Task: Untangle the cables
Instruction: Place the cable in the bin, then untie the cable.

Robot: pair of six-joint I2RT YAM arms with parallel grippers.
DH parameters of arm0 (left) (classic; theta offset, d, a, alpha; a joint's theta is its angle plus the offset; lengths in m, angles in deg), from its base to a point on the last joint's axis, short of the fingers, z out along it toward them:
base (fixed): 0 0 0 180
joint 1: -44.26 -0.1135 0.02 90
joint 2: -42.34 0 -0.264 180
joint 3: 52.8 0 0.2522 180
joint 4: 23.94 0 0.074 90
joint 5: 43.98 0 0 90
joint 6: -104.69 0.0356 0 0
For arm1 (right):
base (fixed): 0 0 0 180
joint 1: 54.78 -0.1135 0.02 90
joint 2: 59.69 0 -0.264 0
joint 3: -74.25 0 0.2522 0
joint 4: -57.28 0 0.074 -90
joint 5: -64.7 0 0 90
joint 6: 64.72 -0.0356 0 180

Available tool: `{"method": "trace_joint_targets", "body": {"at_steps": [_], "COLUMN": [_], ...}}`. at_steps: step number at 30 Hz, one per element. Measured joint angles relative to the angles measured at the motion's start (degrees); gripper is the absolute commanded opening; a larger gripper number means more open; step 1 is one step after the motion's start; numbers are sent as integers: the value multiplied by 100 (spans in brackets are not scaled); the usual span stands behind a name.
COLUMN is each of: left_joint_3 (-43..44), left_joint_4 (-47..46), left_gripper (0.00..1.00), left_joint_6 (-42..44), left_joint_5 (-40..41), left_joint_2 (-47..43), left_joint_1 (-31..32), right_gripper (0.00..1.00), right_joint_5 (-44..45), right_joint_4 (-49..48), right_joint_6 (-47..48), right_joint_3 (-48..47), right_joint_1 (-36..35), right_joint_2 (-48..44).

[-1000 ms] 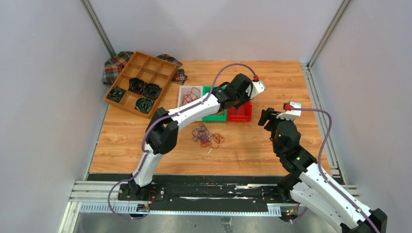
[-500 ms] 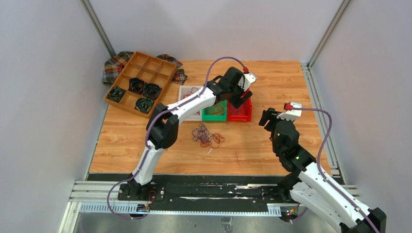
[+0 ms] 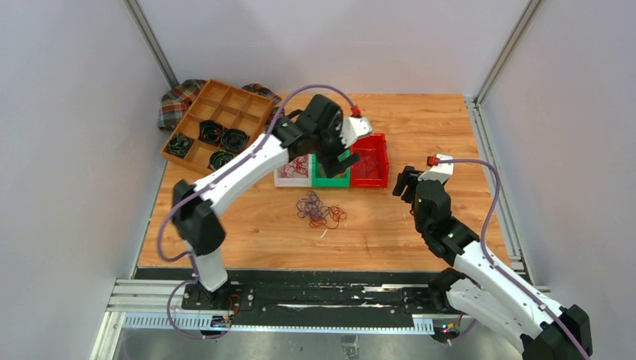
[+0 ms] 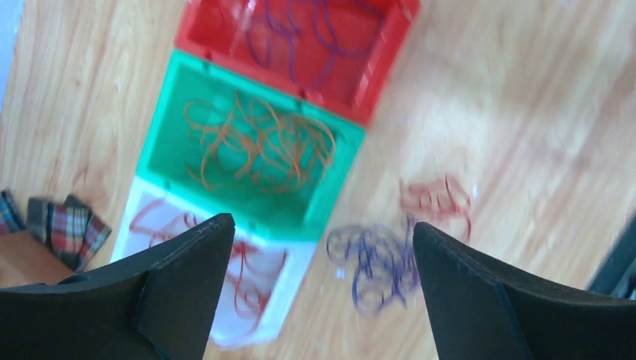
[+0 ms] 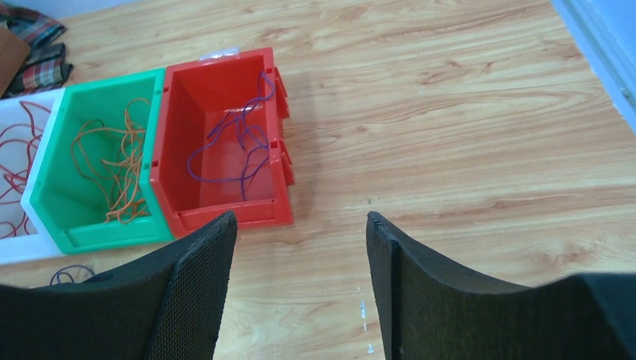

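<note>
The cables (image 3: 320,210) lie as a loose purple and red tangle on the wood in front of the bins. The left wrist view shows the tangle's purple loops (image 4: 375,259) and red loops (image 4: 435,199). My left gripper (image 3: 339,159) (image 4: 321,225) hangs open and empty above the green bin (image 3: 330,181) (image 4: 335,180). Orange wires lie in that bin, red ones in the white bin (image 3: 289,181) (image 4: 292,279), purple ones in the red bin (image 3: 385,169) (image 5: 255,206). My right gripper (image 3: 405,182) (image 5: 300,217) is open and empty over bare wood, right of the red bin.
A wooden compartment tray (image 3: 196,120) with black coiled bundles (image 3: 225,139) sits at the back left, with a plaid cloth (image 3: 176,101) behind it. Grey walls and an aluminium frame rail (image 3: 480,135) close in the table.
My left gripper has opened and swung left, from over the red bin to above the green one. My right arm has shifted slightly left, still open.
</note>
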Motion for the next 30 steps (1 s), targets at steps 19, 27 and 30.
{"method": "trace_joint_targets", "body": {"at_steps": [19, 27, 30], "left_joint_3": [-3901, -4033, -4076], "left_joint_4": [-413, -1064, -1244], "left_gripper": [61, 50, 46], "left_joint_6": [-376, -1025, -1172], "left_joint_5": [-446, -586, -640], "left_joint_2": [-1456, -1174, -1088], "left_joint_1": [-1167, -1178, -1266], "right_gripper": [50, 45, 43], "right_joint_5": [-1176, -1263, -1279], "right_joint_4": [0, 0, 0], "right_joint_6": [-293, -291, -289], "right_joint_3": [-22, -22, -22], "right_joint_1": [7, 7, 7], "right_joint_2": [555, 551, 551]}}
